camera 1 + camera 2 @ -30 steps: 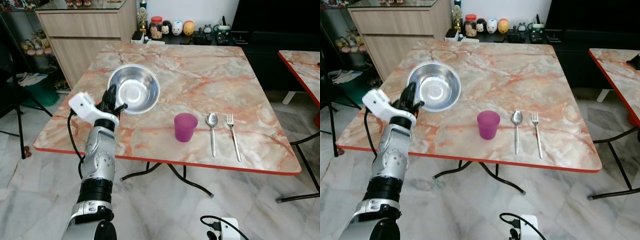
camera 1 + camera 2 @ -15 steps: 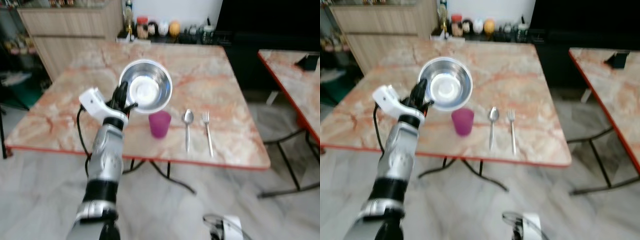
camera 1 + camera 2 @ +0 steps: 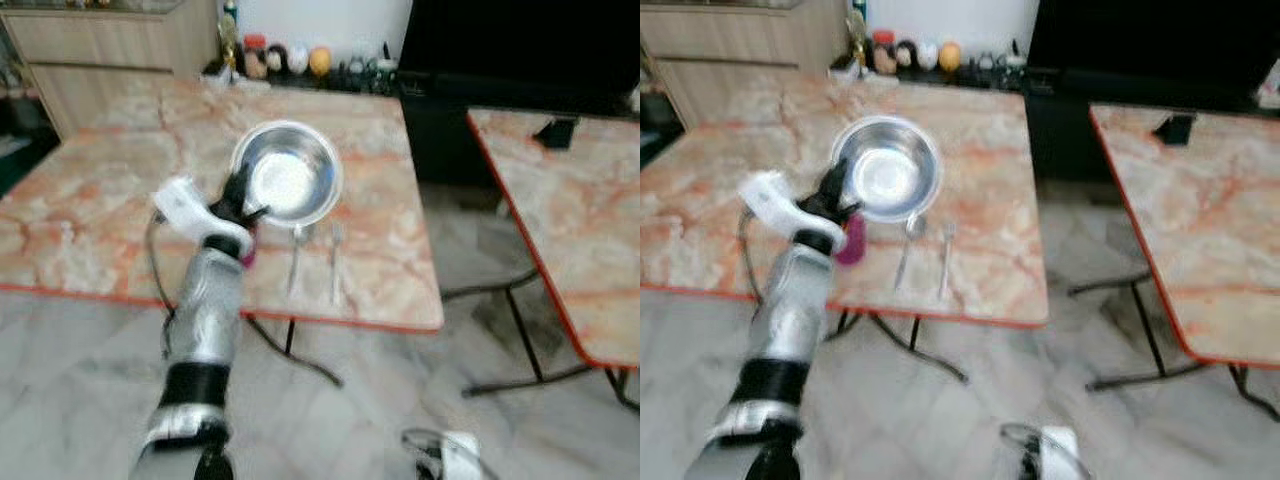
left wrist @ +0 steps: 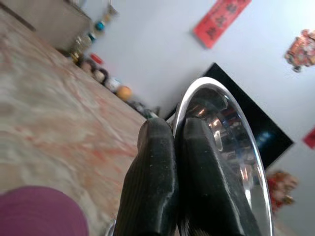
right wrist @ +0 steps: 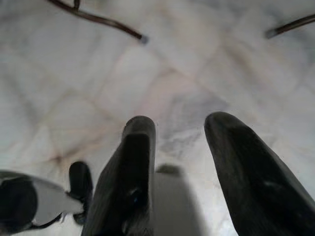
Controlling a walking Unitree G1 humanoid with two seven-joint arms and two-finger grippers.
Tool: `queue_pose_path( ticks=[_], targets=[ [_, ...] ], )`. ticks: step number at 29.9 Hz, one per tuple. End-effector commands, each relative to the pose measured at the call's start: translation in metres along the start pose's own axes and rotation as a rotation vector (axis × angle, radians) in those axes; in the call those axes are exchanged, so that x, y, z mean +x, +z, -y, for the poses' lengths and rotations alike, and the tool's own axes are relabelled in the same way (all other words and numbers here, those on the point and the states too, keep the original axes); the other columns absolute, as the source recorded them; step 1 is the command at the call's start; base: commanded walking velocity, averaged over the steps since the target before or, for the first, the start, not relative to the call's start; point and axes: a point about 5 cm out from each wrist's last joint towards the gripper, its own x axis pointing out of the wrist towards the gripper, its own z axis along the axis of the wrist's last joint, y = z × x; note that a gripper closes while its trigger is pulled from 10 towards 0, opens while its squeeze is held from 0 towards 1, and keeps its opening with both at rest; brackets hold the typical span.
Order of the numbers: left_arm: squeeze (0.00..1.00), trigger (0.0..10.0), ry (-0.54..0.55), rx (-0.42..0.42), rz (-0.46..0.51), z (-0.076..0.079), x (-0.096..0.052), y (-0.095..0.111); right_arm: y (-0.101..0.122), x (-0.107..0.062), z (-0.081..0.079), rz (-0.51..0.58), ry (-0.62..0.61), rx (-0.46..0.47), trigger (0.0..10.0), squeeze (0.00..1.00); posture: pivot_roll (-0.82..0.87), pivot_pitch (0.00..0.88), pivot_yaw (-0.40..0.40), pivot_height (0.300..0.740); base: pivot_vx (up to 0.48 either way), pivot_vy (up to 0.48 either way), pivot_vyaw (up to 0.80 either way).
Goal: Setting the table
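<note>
A steel bowl (image 3: 288, 183) is held tilted above the marble table (image 3: 90, 200), its hollow facing me. My left gripper (image 3: 242, 203) is shut on the bowl's near left rim; the left wrist view shows both black fingers (image 4: 152, 167) pinched on the rim (image 4: 221, 132). A purple cup (image 3: 851, 240) stands just below the gripper, partly hidden by my wrist. A spoon (image 3: 295, 262) and a fork (image 3: 335, 266) lie side by side right of the cup, below the bowl. My right gripper (image 5: 179, 123) hangs open over the floor.
A second marble table (image 3: 560, 210) stands to the right across a gap of tiled floor. A wooden cabinet (image 3: 100, 60) and a dark TV unit (image 3: 500, 60) line the back wall. Small jars and figures (image 3: 285, 62) sit behind the table.
The left gripper has carried the bowl right, over the cup and spoon. The camera has swung right, bringing the second table into view.
</note>
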Motion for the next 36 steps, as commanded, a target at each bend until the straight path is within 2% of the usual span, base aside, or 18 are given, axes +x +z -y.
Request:
queue_pose_path(
  ticks=[1,36],
  targets=[
    [0.0,10.0,-0.038,-0.002,-0.009,0.0134,0.0029,-0.0042,0.0005,-0.0011,0.0112,-0.001,-0.03,-0.004,10.0,0.0,0.07,0.0,-0.017,0.74,0.0,-0.48,0.0],
    [0.0,10.0,-0.03,0.02,-0.037,0.0102,0.0013,-0.0077,0.0001,-0.0009,0.0099,-0.007,-0.017,-0.009,10.0,0.0,0.06,0.0,-0.014,0.74,0.0,-0.48,0.0]
  ],
)
